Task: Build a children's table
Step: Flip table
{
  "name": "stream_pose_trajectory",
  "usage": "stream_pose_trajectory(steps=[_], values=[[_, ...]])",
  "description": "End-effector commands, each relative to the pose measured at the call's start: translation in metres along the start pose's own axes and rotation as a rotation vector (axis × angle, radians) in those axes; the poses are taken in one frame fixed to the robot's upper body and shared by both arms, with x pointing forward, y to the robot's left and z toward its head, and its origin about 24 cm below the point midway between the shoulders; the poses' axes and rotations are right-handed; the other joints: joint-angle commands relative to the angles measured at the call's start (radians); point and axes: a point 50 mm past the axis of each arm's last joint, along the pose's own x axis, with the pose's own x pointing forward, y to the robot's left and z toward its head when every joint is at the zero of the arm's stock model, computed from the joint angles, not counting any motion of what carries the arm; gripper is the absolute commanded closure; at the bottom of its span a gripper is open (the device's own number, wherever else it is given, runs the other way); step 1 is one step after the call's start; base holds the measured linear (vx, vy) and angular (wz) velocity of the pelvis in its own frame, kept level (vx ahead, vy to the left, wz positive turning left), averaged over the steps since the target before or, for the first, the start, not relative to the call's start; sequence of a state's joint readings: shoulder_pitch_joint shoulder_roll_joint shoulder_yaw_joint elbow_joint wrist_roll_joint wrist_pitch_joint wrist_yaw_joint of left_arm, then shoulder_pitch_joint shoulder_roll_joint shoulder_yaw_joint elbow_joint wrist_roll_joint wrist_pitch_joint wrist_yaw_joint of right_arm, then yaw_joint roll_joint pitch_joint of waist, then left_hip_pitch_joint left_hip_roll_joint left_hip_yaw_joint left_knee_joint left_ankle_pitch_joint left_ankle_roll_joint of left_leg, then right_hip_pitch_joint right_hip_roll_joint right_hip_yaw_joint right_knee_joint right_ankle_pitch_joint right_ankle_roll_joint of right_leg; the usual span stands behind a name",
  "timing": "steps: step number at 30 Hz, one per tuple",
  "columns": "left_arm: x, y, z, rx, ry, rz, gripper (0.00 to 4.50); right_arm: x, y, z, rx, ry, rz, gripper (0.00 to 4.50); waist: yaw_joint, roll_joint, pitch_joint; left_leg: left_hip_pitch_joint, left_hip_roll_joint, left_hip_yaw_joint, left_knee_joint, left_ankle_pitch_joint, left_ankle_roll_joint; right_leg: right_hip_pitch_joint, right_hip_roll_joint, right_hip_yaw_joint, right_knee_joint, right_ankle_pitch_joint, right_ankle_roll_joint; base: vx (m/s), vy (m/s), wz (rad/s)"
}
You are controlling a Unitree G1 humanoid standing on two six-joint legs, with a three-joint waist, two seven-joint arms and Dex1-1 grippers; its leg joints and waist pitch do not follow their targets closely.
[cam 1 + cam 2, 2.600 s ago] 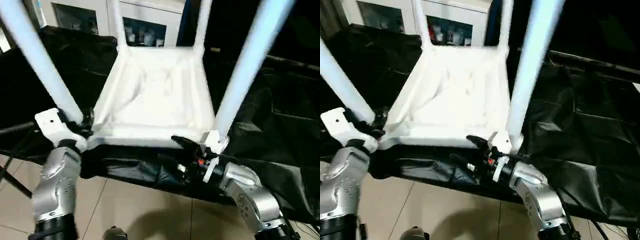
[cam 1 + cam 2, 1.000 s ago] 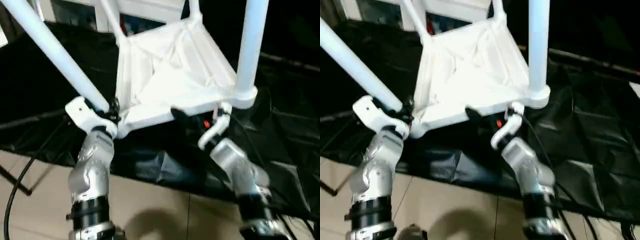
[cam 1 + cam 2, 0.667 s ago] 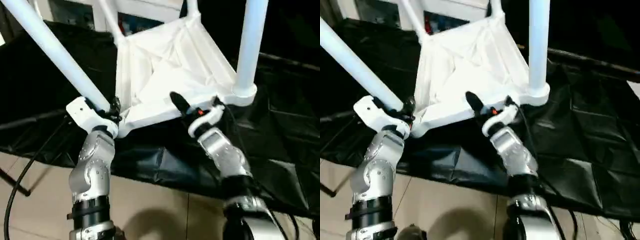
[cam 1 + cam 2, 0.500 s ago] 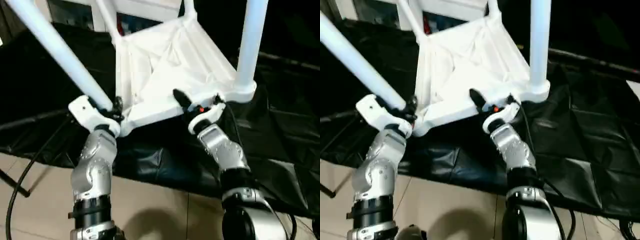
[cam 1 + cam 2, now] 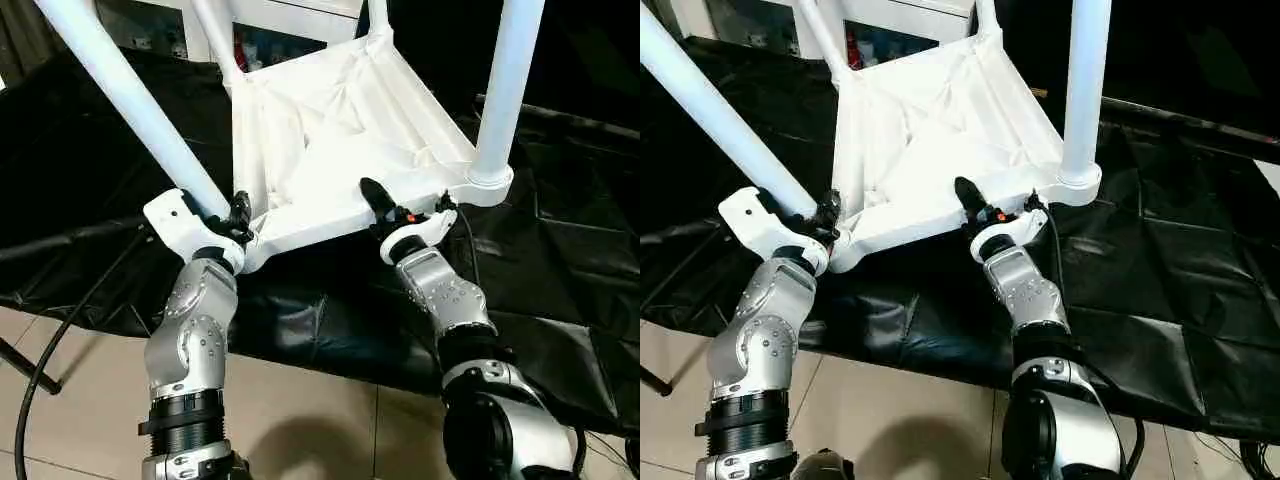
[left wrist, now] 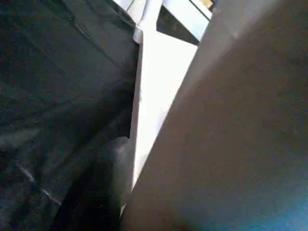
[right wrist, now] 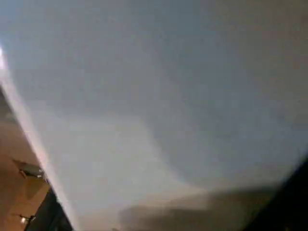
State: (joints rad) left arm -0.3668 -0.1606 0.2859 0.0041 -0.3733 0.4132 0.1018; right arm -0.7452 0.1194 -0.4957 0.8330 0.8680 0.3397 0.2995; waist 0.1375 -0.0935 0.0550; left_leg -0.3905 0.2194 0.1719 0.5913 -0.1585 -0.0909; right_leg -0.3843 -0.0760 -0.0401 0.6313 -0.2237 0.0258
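The children's table [image 5: 330, 120] lies upside down on the black-draped work table, white ribbed underside up, with its four legs rising out of the corner sockets. My left gripper [image 5: 232, 215] is at the near-left corner, shut on the base of the near-left leg [image 5: 130, 105]. That leg runs close along the left wrist view [image 6: 226, 125]. My right gripper [image 5: 378, 205] sits at the middle of the top's near rim [image 5: 310, 222], left of the near-right leg [image 5: 505, 90]. A white surface of the top lies right against the right wrist view [image 7: 144, 96].
The black cloth [image 5: 560, 260] hangs over the work table's front edge, above a tiled floor [image 5: 300, 420]. A black cable [image 5: 60, 345] loops down at the left. White cabinets [image 5: 910, 25] stand behind the work table.
My right gripper has moved from under the near-right corner leftwards and up to the middle of the near rim. The left gripper has kept its hold on the leg.
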Motion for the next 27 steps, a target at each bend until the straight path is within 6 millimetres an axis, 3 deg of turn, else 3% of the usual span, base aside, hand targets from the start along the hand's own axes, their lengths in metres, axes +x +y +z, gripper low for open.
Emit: stream_pose_trajectory(steps=[1, 4, 6, 9, 10, 15, 16, 18, 20, 27], values=[[-0.004, -0.032, -0.003, -0.086, 0.002, -0.163, 1.99, 0.002, 0.001, 0.006, 0.002, -0.031, -0.008, 1.75, -0.001, 0.021, -0.079, 0.028, 0.008, 0.004, -0.06, -0.072, -0.033, 0.046, -0.044, 0.022, -0.046, 0.192, -0.147, 0.0, 0.0, 0.0], [-0.005, -0.032, -0.004, -0.077, 0.006, -0.185, 1.99, 0.001, 0.001, 0.008, -0.005, -0.04, -0.009, 2.03, -0.001, 0.021, -0.08, 0.028, 0.007, 0.005, -0.059, -0.063, -0.03, 0.046, -0.043, 0.022, -0.045, 0.201, -0.15, 0.0, 0.0, 0.0], [-0.007, -0.031, -0.005, -0.074, 0.019, -0.221, 1.29, 0.001, 0.001, 0.009, -0.007, -0.046, -0.009, 2.21, 0.001, 0.021, -0.08, 0.029, 0.006, 0.005, -0.059, -0.064, -0.028, 0.046, -0.044, 0.022, -0.045, 0.196, -0.151, 0.0, 0.0, 0.0], [-0.008, -0.022, -0.005, -0.095, 0.022, -0.189, 1.26, 0.001, 0.002, 0.012, -0.021, -0.063, -0.005, 2.4, 0.003, 0.025, -0.08, 0.029, 0.006, 0.007, -0.059, -0.066, -0.04, 0.044, -0.043, 0.022, -0.043, 0.195, -0.165, 0.0, 0.0, 0.0], [-0.008, -0.019, -0.004, -0.094, 0.02, -0.179, 0.98, 0.001, 0.003, 0.014, -0.029, -0.072, -0.004, 2.48, 0.001, 0.024, -0.08, 0.029, 0.008, 0.006, -0.06, -0.072, -0.039, 0.045, -0.042, 0.021, -0.043, 0.203, -0.167, 0.0, 0.0, 0.0], [-0.012, 0.002, 0.008, -0.078, -0.011, -0.143, 0.63, -0.003, 0.008, 0.033, -0.098, -0.15, -0.005, 2.53, 0.001, 0.028, -0.079, 0.028, 0.007, 0.006, -0.059, -0.069, -0.032, 0.045, -0.042, 0.021, -0.043, 0.196, -0.16, 0.0, 0.0, 0.0], [-0.013, 0.006, 0.009, -0.069, -0.007, -0.151, 0.44, -0.004, 0.01, 0.037, -0.11, -0.165, -0.002, 2.53, 0.001, 0.036, -0.079, 0.029, 0.006, 0.005, -0.059, -0.069, -0.033, 0.044, -0.042, 0.022, -0.043, 0.192, -0.157, 0.0, 0.0, 0.0], [-0.017, 0.015, 0.011, -0.041, 0.006, -0.172, 0.32, -0.007, 0.013, 0.045, -0.13, -0.197, 0.007, 2.53, -0.001, 0.031, -0.079, 0.028, 0.005, 0.007, -0.06, -0.065, -0.033, 0.045, -0.04, 0.022, -0.044, 0.187, -0.148, 0.0, 0.0, 0.0], [-0.022, 0.022, 0.011, -0.029, 0.036, -0.195, 0.04, -0.01, 0.015, 0.052, -0.162, -0.223, 0.005, 2.54, 0.0, 0.039, -0.078, 0.031, 0.005, 0.007, -0.06, -0.068, -0.041, 0.041, -0.038, 0.022, -0.044, 0.183, -0.144, 0.0, 0.0, 0.0], [-0.04, 0.055, 0.005, 0.057, 0.181, -0.166, 0.0, -0.025, 0.018, 0.083, -0.268, -0.327, -0.045, 2.55, 0.0, 0.044, -0.071, 0.036, 0.008, 0.007, -0.067, -0.14, -0.074, 0.033, -0.037, 0.023, -0.05, 0.092, -0.128, 0.0, 0.0, 0.0]])
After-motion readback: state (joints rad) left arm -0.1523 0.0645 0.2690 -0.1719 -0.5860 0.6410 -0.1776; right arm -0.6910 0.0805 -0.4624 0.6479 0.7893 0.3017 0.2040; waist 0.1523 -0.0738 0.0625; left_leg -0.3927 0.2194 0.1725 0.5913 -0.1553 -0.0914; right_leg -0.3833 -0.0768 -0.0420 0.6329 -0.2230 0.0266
